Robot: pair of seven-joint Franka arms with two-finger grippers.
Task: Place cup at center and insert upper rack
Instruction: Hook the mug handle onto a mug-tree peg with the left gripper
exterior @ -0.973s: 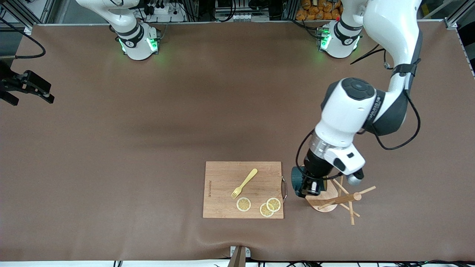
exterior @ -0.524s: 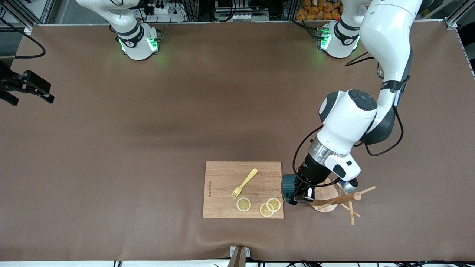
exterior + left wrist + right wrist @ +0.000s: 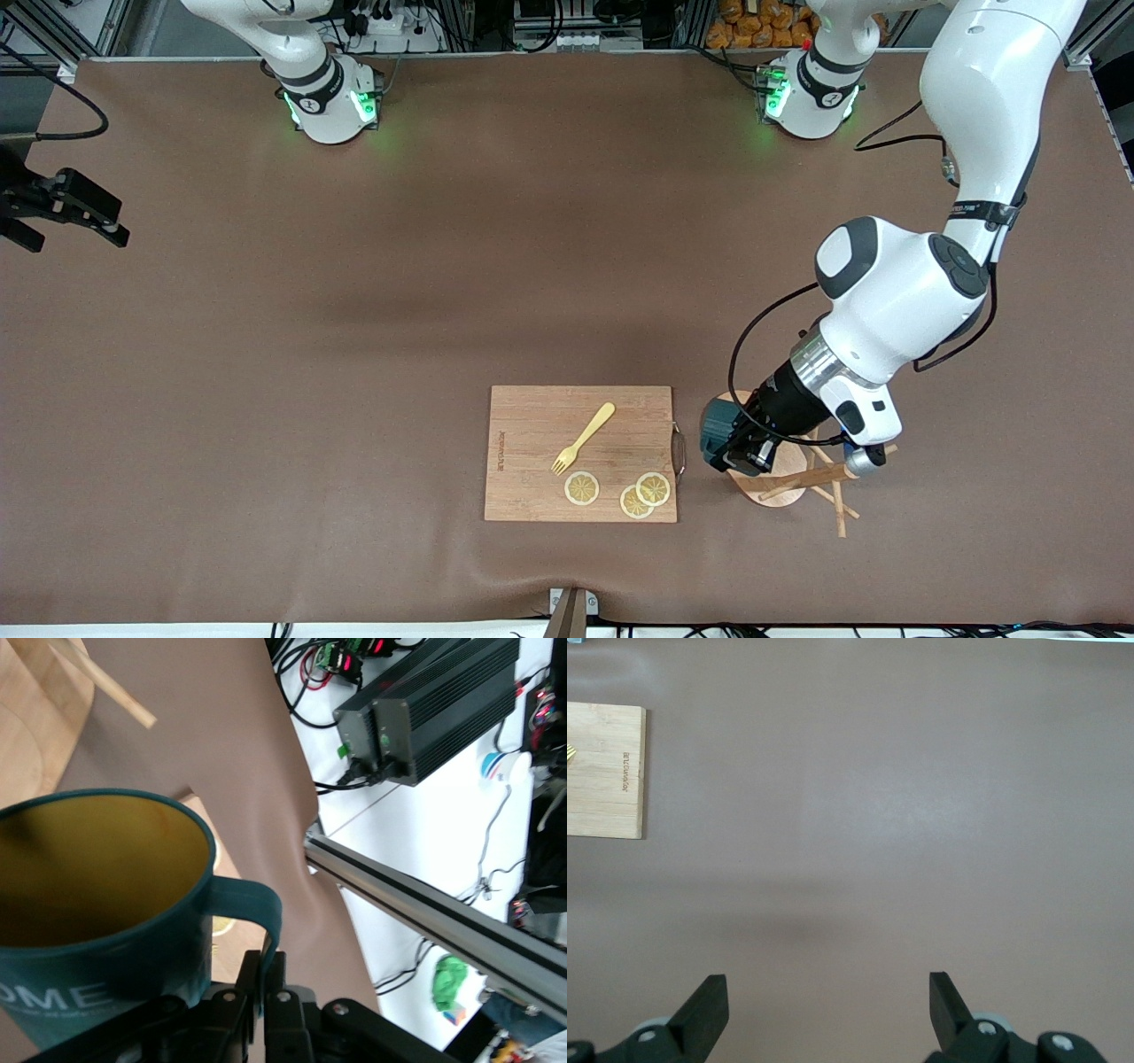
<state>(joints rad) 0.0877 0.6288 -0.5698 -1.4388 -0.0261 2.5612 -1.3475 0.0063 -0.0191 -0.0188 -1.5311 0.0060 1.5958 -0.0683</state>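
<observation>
The cup (image 3: 718, 432) is dark teal with a mustard inside and white lettering (image 3: 97, 877). My left gripper (image 3: 742, 452) (image 3: 273, 964) is shut on its loop handle (image 3: 257, 908). It holds the cup over the brown covering, between the cutting board's metal handle and the upper rack's oval base (image 3: 769, 483). The rack's thin pegs (image 3: 833, 486) cross under my left wrist, which hides part of its post. My right gripper (image 3: 66, 208) (image 3: 828, 1010) waits open over bare covering at the right arm's end. The center (image 3: 567, 292) is plain brown covering.
A wooden cutting board (image 3: 523, 483) (image 3: 602, 771) lies beside the rack, toward the right arm's end. On it are a yellow fork (image 3: 585, 437) and three lemon slices (image 3: 582, 488). The table's front edge runs just below the board.
My left gripper carried the cup toward the cutting board, then back beside the rack's base, while its elbow swung out toward the left arm's end. The right arm has not moved.
</observation>
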